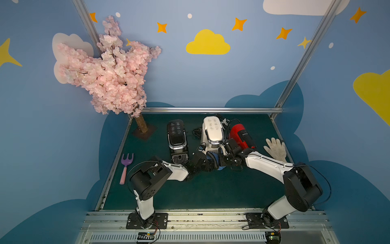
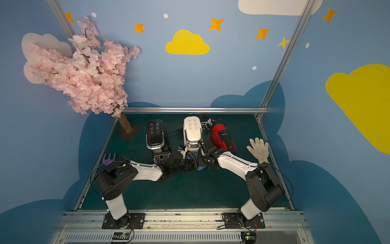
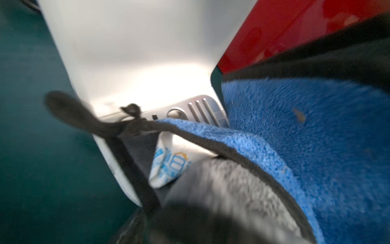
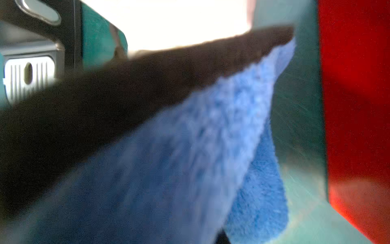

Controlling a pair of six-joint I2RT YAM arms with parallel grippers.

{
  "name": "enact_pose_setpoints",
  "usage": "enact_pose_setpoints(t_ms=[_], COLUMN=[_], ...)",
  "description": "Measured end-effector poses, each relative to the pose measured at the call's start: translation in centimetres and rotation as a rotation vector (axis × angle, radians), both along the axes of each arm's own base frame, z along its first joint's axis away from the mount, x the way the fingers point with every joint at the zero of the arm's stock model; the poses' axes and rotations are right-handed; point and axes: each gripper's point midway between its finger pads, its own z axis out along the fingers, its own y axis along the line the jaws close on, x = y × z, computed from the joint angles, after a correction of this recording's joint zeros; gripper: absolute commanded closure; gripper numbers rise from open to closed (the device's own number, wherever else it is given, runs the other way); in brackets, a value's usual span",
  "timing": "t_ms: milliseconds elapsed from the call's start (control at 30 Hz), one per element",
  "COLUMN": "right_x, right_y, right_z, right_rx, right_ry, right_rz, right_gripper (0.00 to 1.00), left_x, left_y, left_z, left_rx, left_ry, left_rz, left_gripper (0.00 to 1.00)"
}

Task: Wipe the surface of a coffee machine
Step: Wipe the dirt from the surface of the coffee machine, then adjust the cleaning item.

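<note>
The cream-white coffee machine stands toward the far middle of the green table, with a black machine a little apart on its left and a red-and-black machine just beside it on its right. Loose cables bunch behind it. At its near foot a blue cloth with black edging lies bunched against the silver drip grille, and both arms meet there. The right gripper is closed, and from its wrist view the cloth looks to be hanging from it. The left gripper is buried in the folds, so I can't tell how its fingers stand or whether they hold anything. From here I'd worry most about the tight gap on the right, where a sideways wipe could knock the arm into the red machine. A firm push at the base might also slide the white one back into the cables. The cloth's edging or label could catch in the grille slots. Further out, a work glove lies at the right edge and a purple garden fork at the left, both well clear.
</note>
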Motion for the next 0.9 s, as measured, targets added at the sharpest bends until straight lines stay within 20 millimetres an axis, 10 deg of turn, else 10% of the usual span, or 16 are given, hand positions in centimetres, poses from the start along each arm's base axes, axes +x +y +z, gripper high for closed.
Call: enact_pose_setpoints(t_ms=[900], right_x=[-1.7], right_y=[-4.9], right_z=[16.0], right_rx=[0.231], right_ry=[-0.484], right_rz=[-0.02], right_gripper=[1.0], left_x=[-4.4], left_y=[4.4], left_z=[14.2], left_rx=[-0.097], left_ry=[-0.199], left_rz=[-0.108], left_gripper=[0.15])
